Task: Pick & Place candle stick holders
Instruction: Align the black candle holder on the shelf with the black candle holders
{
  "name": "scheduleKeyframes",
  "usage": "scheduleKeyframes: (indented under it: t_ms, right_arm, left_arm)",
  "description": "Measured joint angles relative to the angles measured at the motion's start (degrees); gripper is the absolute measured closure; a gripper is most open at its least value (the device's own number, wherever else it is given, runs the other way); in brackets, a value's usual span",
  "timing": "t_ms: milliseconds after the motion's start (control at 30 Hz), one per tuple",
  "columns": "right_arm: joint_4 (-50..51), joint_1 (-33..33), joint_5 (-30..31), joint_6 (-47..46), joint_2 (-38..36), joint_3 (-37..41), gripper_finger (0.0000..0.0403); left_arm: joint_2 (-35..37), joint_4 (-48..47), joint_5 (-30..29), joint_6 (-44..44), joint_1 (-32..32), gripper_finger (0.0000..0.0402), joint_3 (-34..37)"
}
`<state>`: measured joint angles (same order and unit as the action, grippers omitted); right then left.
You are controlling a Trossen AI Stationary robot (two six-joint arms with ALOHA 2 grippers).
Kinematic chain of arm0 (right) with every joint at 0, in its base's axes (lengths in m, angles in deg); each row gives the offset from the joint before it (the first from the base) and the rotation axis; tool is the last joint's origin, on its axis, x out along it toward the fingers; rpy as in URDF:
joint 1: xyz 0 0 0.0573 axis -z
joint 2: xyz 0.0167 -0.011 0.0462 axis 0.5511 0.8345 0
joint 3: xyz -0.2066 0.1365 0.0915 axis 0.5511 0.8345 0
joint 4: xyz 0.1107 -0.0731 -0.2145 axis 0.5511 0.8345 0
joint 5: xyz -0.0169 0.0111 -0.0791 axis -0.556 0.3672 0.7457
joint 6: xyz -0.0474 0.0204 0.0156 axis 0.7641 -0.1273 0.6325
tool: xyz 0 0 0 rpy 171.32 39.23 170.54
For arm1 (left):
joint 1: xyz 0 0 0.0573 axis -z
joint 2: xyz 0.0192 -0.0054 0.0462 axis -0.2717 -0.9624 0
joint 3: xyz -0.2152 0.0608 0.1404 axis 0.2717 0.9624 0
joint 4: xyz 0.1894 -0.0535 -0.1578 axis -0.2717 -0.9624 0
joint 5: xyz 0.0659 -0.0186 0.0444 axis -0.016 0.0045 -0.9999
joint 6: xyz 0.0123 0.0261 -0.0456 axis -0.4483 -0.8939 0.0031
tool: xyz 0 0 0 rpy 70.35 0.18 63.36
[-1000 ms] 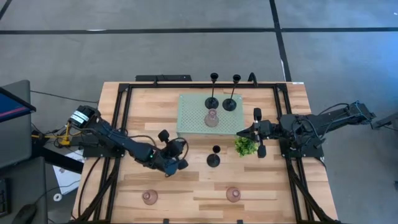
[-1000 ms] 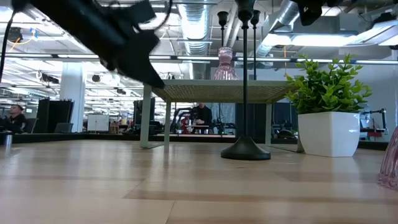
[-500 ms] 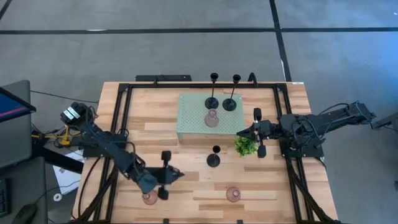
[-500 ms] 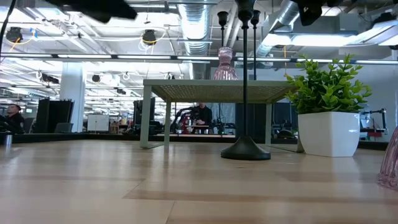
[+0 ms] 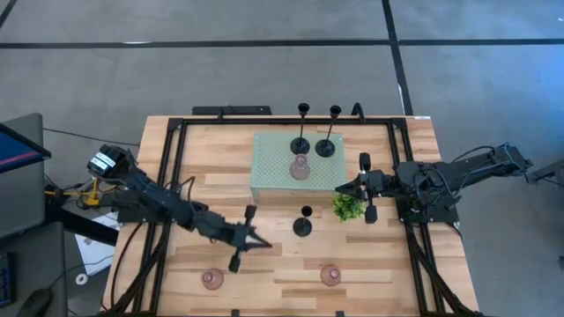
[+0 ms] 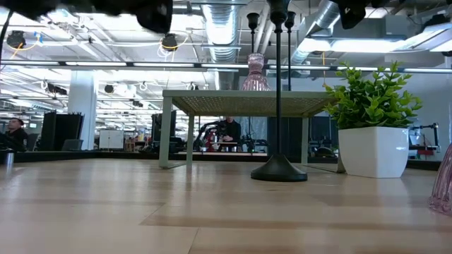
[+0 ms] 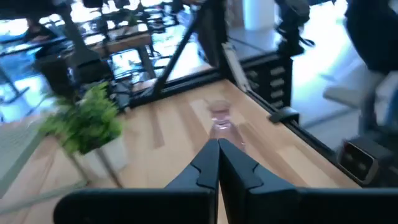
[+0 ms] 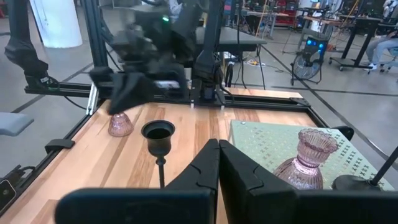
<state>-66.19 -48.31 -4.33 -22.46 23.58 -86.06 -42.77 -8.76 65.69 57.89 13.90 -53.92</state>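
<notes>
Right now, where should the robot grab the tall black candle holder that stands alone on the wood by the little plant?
Best at the thin stem, likely from the side. The black candle holder stands upright on a wide round base, with a small cup on top. The left gripper is nearest, on its open side. The plant sits close on the other side, so coming from there risks a bump.

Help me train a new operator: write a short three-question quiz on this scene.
1. True or false: the pale green perforated tray carries three candle stick holders: two black thin-stemmed holders and one squat pinkish glass holder.
2. How many squat pinkish glass holders stand on the bare wooden table? A one, B two, C three.
3. Fill in: the left gripper, hovering left of the lone black holder, has jaws ___; the right gripper waits beside the small green plant.
Key: 1 true; 2 B; 3 shut.
</notes>
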Motion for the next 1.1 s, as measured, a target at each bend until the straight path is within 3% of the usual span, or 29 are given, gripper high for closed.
scheduleKeyframes:
  t_ms: [167,800,900,1100]
  right_arm:
    - [-0.1,0.0,0.3,0.9,0.0,0.0,0.0403]
    - [-0.4,0.5,1.1,1.0,0.0,0.0,0.0403]
    - [-0.4,0.5,1.1,1.0,0.0,0.0,0.0403]
    - [-0.4,0.5,1.1,1.0,0.0,0.0,0.0403]
  left_arm:
    - [-2.0,8.0,0.0,7.2,-5.1,0.0398,2.7]
    - [-15.2,15.6,-0.2,9.0,-8.0,0.0394,-5.8]
    - [-16.2,15.5,-2.1,9.0,-7.9,0.0391,-6.6]
    - [-16.4,15.4,-11.4,9.4,-8.1,0.0372,-6.7]
